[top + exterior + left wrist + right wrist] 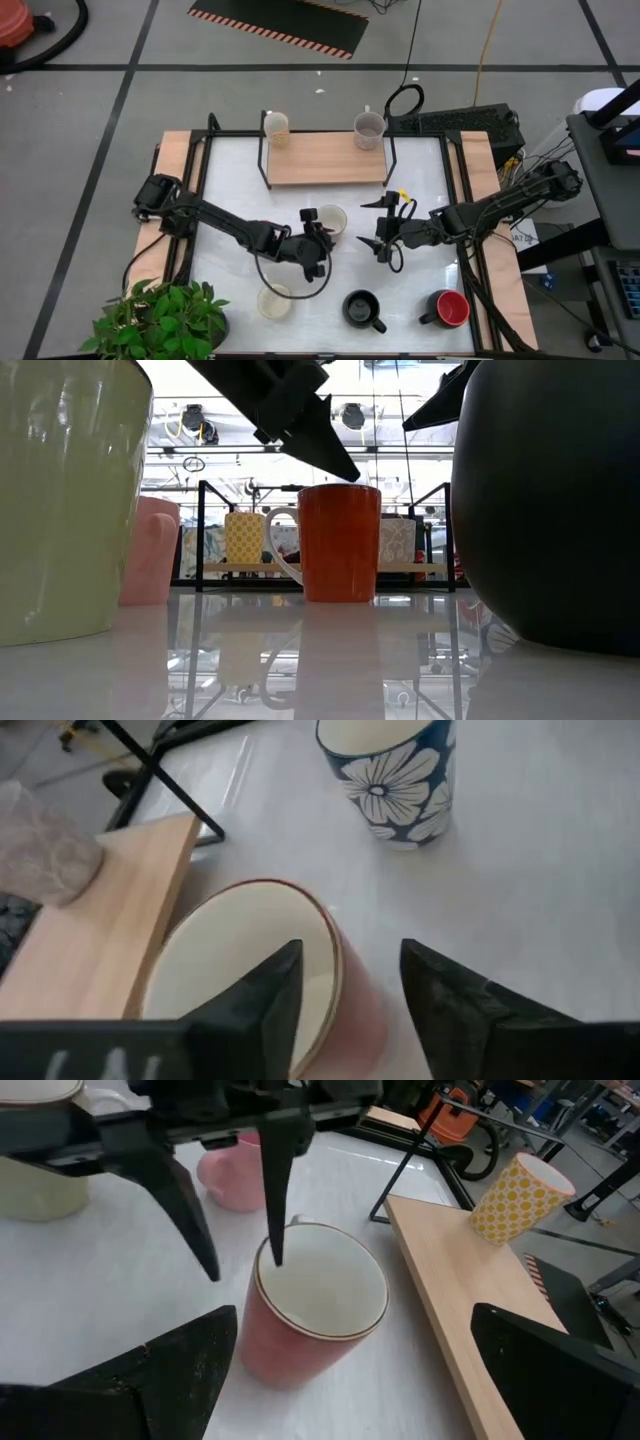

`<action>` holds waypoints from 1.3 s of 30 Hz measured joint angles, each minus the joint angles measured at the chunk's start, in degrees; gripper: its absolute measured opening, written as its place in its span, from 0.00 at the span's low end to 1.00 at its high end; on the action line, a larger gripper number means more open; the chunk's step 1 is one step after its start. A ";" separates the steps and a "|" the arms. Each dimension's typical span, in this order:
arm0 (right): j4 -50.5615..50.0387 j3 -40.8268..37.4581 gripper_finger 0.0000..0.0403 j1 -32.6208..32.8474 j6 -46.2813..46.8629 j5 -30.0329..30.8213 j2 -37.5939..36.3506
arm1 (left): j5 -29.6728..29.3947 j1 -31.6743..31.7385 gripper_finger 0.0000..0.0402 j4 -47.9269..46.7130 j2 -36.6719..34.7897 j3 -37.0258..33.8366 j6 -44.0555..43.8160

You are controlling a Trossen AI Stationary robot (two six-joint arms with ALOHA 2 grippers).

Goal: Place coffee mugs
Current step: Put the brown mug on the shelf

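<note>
High view: left tool (322, 228) straddling red mug (331, 219) rim mid-bench.
One finger inside, one outside, not clamping yet; right tool (388, 228) gaping beside it. Next: pinch wall, lift toward shelf (325, 158).

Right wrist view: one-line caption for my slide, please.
Left gripper straddles the rim of the reddish mug, one finger inside; the open right gripper faces it beside the wooden shelf.
</note>
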 joint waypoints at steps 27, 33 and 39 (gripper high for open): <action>2.86 -0.02 0.98 -0.04 0.21 0.02 0.02 | 4.58 1.95 0.32 0.71 2.67 -0.04 -0.85; 7.03 -0.02 0.98 -0.04 2.36 0.09 0.02 | 5.87 2.15 0.12 0.55 2.34 -0.04 1.98; 10.16 -0.02 0.98 -0.35 -0.87 0.11 0.02 | 11.07 3.21 0.06 1.14 -3.61 0.18 10.09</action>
